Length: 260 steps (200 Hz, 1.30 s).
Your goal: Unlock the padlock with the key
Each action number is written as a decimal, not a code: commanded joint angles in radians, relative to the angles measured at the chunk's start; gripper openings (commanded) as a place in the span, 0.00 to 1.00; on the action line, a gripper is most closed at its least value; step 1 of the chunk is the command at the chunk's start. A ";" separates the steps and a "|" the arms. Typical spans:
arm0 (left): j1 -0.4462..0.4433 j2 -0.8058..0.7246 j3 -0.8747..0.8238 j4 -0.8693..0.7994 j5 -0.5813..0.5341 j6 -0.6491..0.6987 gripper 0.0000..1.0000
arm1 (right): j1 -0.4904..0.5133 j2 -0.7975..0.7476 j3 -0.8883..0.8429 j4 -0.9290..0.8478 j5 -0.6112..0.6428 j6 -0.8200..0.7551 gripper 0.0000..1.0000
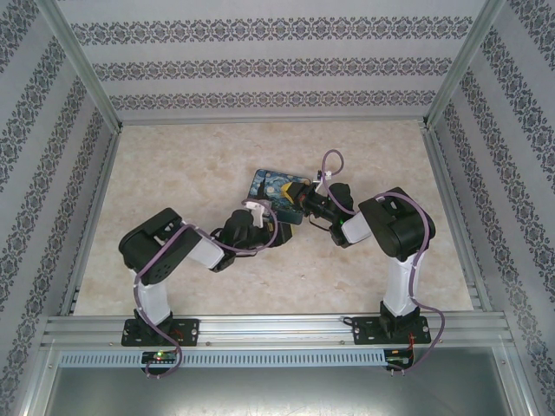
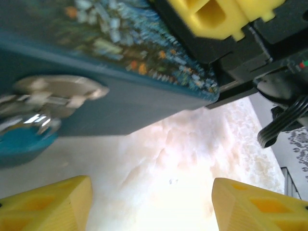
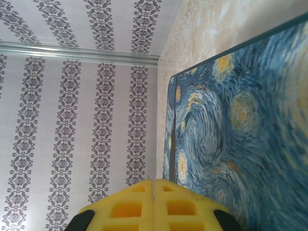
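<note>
The padlock [image 2: 41,113] hangs against the tin's dark teal side at the left of the left wrist view, blurred, silvery on top and teal-blue below. My left gripper [image 2: 151,197] is open, its yellow fingers [image 2: 53,204] wide apart over bare tabletop, below and to the right of the padlock. From above, the left gripper [image 1: 277,232] sits at the near edge of the starry-night tin [image 1: 270,186]. My right gripper [image 3: 155,190] is shut, fingers pressed flush with nothing visible between them, over the tin's painted lid [image 3: 240,134]. The key is hidden.
The right arm's yellow finger and black wrist [image 2: 226,29] loom over the tin's corner, close to the left gripper. Patterned walls [image 1: 277,65] enclose the marble-look table [image 1: 173,173]. An aluminium rail [image 1: 277,328] runs along the near edge.
</note>
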 commanded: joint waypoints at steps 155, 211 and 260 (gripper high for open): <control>0.041 -0.060 0.075 -0.286 -0.159 0.349 0.68 | -0.015 0.015 -0.014 0.014 -0.016 -0.001 0.00; 0.049 0.005 0.111 -0.255 -0.184 0.386 0.67 | -0.015 0.010 -0.010 0.012 -0.023 0.004 0.00; 0.049 0.071 0.154 -0.216 -0.128 0.391 0.67 | -0.016 0.011 -0.014 0.006 -0.027 -0.001 0.00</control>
